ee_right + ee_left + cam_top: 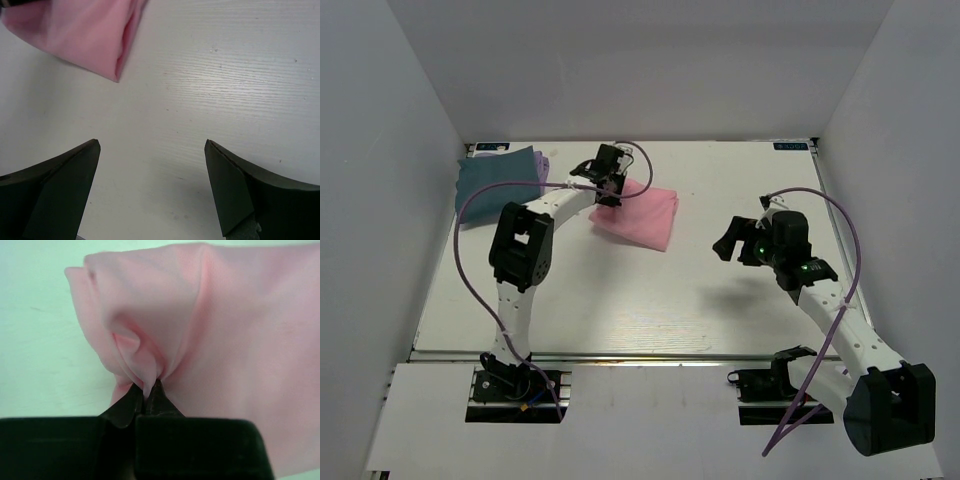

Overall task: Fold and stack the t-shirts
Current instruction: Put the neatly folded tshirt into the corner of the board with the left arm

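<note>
A folded light pink t-shirt lies near the middle back of the table. My left gripper is shut on its left edge; the left wrist view shows a pinch of the pink cloth between the closed tips of the gripper. A dark teal-blue t-shirt lies folded at the back left, on top of a pale lavender t-shirt that shows only as a strip at its right edge. My right gripper is open and empty above bare table to the right of the pink shirt, whose corner shows in the right wrist view.
The white table ends at a metal strip along the near edge. White walls stand close on the left, back and right. Purple cables loop over both arms.
</note>
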Robot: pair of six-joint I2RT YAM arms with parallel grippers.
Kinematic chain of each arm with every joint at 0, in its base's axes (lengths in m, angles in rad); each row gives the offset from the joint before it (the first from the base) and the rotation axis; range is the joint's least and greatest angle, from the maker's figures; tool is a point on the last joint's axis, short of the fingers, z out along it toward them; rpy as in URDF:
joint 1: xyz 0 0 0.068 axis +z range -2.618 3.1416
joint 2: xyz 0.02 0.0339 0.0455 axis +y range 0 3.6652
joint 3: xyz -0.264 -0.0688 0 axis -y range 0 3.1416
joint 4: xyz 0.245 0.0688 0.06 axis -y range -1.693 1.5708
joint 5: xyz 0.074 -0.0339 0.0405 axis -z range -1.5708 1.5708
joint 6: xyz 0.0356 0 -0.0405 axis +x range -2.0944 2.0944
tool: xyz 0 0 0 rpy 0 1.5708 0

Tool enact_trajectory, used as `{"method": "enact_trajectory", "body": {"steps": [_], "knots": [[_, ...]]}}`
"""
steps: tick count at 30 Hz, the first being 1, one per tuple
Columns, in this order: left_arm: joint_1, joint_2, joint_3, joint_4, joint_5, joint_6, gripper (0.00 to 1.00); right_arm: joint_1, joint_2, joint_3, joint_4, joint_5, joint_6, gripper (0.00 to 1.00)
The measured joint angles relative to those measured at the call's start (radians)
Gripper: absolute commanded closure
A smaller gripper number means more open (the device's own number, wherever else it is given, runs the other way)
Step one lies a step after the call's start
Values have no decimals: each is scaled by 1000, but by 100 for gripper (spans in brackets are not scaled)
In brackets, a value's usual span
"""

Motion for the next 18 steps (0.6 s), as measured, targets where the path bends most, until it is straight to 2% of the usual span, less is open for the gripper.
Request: {"method": "enact_trajectory", "body": {"steps": [9,18], "knots": [[59,-207,-11,3,-130,212,100,-2,-5,-8,-7,20,-9,9],[159,-241,11,11,-206,375,100,-2,-5,-8,-37,54,-30,9]]}}
